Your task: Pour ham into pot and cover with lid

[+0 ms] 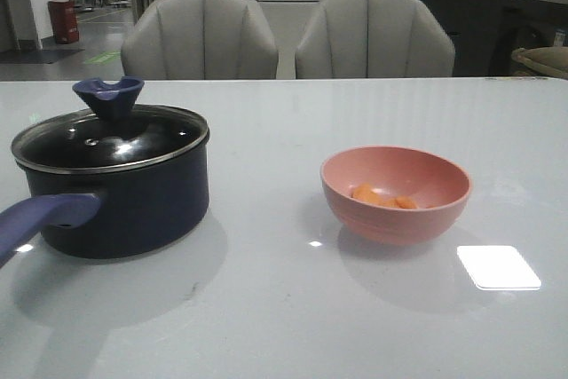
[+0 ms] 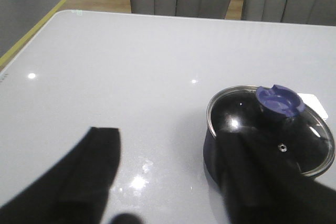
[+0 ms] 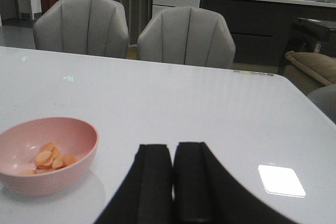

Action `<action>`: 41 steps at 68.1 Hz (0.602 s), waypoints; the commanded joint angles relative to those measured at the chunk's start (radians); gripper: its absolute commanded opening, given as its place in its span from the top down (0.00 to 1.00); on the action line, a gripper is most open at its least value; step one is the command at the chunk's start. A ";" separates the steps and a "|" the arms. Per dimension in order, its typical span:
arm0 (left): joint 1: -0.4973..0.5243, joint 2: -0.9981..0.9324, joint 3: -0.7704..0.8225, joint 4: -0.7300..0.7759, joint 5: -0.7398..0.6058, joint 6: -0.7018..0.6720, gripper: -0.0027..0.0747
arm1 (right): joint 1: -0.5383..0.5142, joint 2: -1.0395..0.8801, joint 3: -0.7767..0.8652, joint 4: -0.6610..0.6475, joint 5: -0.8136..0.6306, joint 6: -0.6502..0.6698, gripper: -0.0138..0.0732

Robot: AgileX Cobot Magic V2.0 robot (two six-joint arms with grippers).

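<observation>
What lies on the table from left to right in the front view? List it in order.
Pot handle → pot with its lid on → pink bowl holding the ham → bright light patch on the table.

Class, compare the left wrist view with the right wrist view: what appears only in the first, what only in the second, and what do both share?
Only the left wrist view shows the pot, with the lid on it, and the open left gripper. Only the right wrist view shows the pink bowl holding the ham, and the shut right gripper. Both show the white table and grey chairs.
</observation>
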 commanded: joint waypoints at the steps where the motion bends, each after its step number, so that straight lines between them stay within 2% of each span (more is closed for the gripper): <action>1: -0.013 0.040 -0.056 -0.004 -0.055 -0.010 0.08 | -0.004 -0.019 -0.005 -0.004 -0.087 -0.003 0.65; 19: -0.166 0.309 -0.261 -0.016 0.099 -0.010 0.14 | -0.004 -0.019 -0.005 -0.004 -0.087 -0.003 0.65; 41: -0.322 0.741 -0.567 -0.068 0.169 -0.011 0.15 | -0.004 -0.019 -0.005 -0.004 -0.087 -0.003 0.65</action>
